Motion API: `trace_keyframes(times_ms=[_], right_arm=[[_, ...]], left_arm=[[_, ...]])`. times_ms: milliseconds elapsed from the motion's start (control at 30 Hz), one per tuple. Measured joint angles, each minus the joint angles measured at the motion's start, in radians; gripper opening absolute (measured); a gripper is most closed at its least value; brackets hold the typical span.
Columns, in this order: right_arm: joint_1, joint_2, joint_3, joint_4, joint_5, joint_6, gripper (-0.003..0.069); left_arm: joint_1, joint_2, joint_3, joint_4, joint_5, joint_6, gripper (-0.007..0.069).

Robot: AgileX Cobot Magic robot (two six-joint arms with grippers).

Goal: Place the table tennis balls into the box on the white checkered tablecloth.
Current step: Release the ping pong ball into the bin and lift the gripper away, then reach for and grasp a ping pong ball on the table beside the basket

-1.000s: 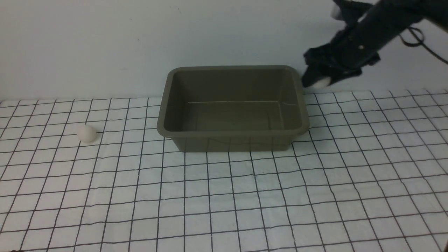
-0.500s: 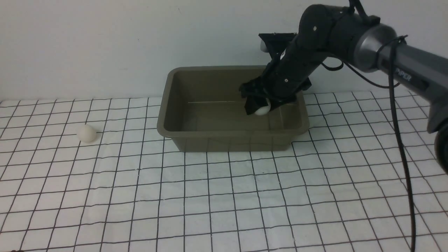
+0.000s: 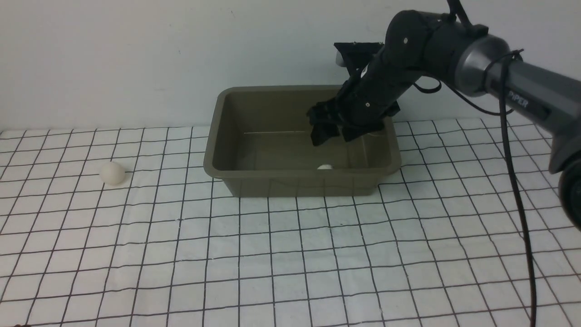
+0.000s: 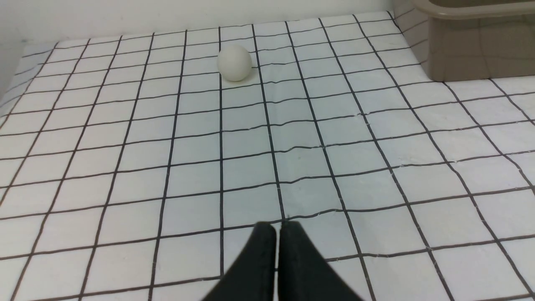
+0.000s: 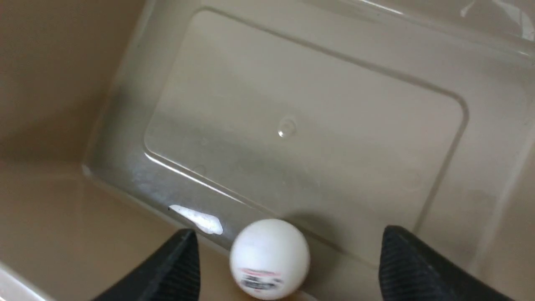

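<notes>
The olive-brown box (image 3: 213, 163) stands at the back middle of the white checkered tablecloth (image 3: 290, 254). One white table tennis ball (image 3: 325, 167) lies inside the box by its near wall; the right wrist view shows it (image 5: 269, 258) loose on the box floor (image 5: 301, 125) between my spread fingers. My right gripper (image 3: 333, 131) hangs open above the box's right half. The other ball (image 3: 112, 173) rests on the cloth left of the box, also in the left wrist view (image 4: 234, 62). My left gripper (image 4: 277, 230) is shut and empty, low over the cloth, well short of that ball.
A plain pale wall runs behind the table. The box's corner (image 4: 472, 42) shows in the left wrist view. A black cable (image 3: 517, 181) hangs from the right arm over the cloth's right side.
My right arm swung left from beside the box's far right corner to over the box with the ball, then opened; the ball dropped to the box floor.
</notes>
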Motion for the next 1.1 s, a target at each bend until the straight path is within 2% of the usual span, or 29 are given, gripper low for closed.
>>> trace_keyframes(times_ms=[100, 200, 300, 533, 600, 833, 933, 967, 1100], right_arm=[[0.000, 0.000, -0.032, -0.005, 0.010, -0.012, 0.0494], [0.000, -0.009, -0.131, -0.058, 0.062, -0.020, 0.0391], [0.000, -0.046, -0.228, -0.154, 0.140, -0.020, 0.0249], [-0.010, -0.196, -0.289, -0.260, 0.207, -0.020, 0.0039], [-0.021, -0.250, -0.290, -0.268, 0.212, -0.022, 0.0010], [-0.053, -0.472, -0.272, -0.285, 0.220, -0.022, -0.0014], [-0.059, -0.651, -0.178, -0.286, 0.223, -0.055, -0.0015], [-0.059, -0.812, -0.054, -0.285, 0.217, -0.088, -0.0015], [-0.059, -1.055, 0.183, -0.286, 0.118, -0.103, -0.0016]], left_arm=[[0.000, 0.000, 0.000, 0.000, 0.000, 0.000, -0.0004], [0.000, 0.000, 0.000, 0.000, 0.000, 0.000, -0.0004], [0.000, 0.000, 0.000, 0.000, 0.000, 0.000, -0.0004], [0.000, 0.000, 0.000, 0.000, 0.000, 0.000, -0.0004], [0.000, 0.000, 0.000, 0.000, 0.000, 0.000, -0.0004], [0.000, 0.000, 0.000, 0.000, 0.000, 0.000, -0.0004], [0.000, 0.000, 0.000, 0.000, 0.000, 0.000, -0.0004], [0.000, 0.000, 0.000, 0.000, 0.000, 0.000, -0.0004], [0.000, 0.000, 0.000, 0.000, 0.000, 0.000, -0.0004]])
